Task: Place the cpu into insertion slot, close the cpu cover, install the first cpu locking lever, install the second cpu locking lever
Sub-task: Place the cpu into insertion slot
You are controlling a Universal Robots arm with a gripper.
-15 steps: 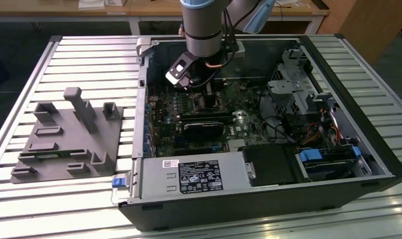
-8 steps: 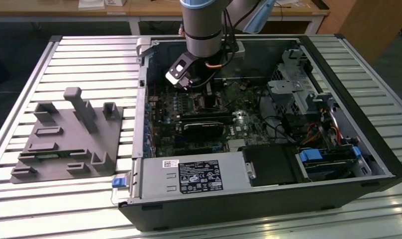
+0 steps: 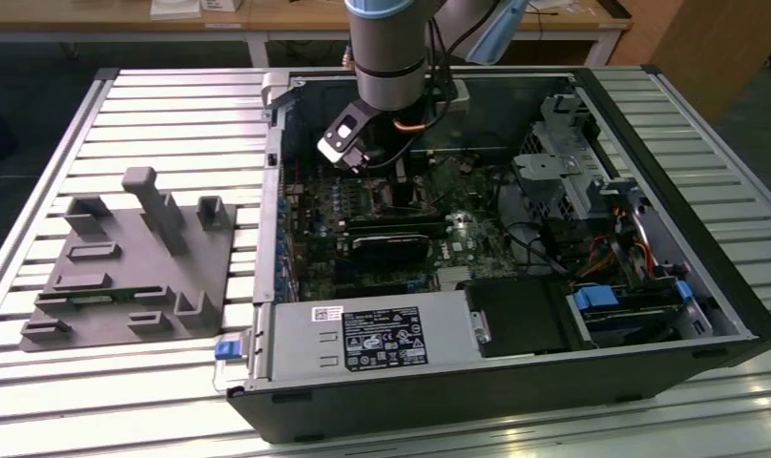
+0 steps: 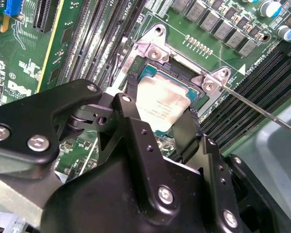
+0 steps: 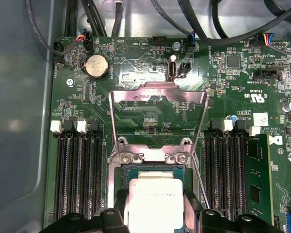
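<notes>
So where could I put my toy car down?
On the bare slatted table: behind the grey fixture, in front of it, or at the exterior view's right of the computer case. Inside the case it's crowded around the claw at the cpu.

Grey fixture block point(image 3: 131, 267) beside open computer case point(image 3: 488, 401), slatted table point(image 3: 169, 95)

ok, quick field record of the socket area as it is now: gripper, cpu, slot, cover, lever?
gripper: shut on the cpu, gripping two opposite edges
cpu: pale top up, over the insertion slot; cannot tell if seated
insertion slot: far edge visible past the cpu
cpu cover: open, folded back at its hinge, clear of the slot
locking lever: thin rod angled away from the socket, not latched
motherboard: inside the open pc case
</notes>
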